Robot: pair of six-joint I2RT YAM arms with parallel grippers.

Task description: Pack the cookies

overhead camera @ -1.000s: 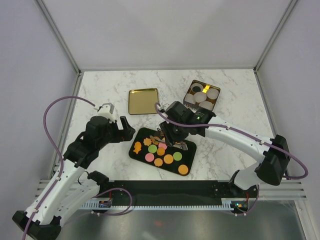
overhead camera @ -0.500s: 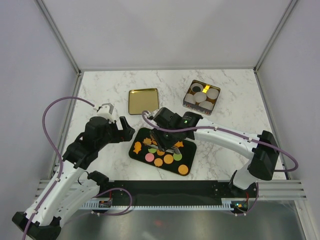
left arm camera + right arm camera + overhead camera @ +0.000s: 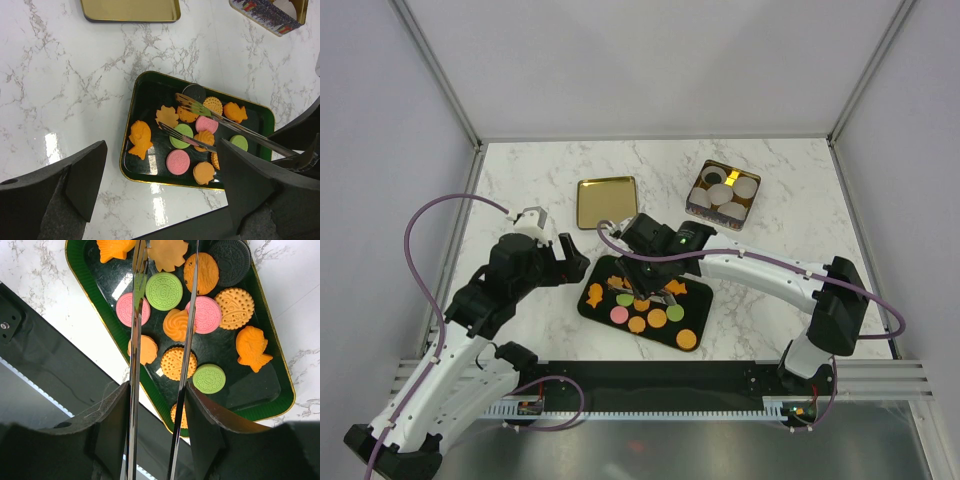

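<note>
In the top external view, the cookies (image 3: 650, 318) are seen lying in a dark green tray (image 3: 704, 292) near the table's front. The right gripper (image 3: 644, 278) is positioned over the tray. The left gripper (image 3: 578, 262) is held just left of it, spread wide and empty. A gold lid (image 3: 607, 203) and a tin (image 3: 732, 176) of white paper cups are set farther back.

In the left wrist view, metal tongs (image 3: 225, 124) are seen reaching across the tray from the right, tips parted above the cookies.

In the right wrist view, the tongs are clamped between the right gripper's fingers (image 3: 112, 430), with a green cookie (image 3: 164, 291) visible between the blades.
</note>
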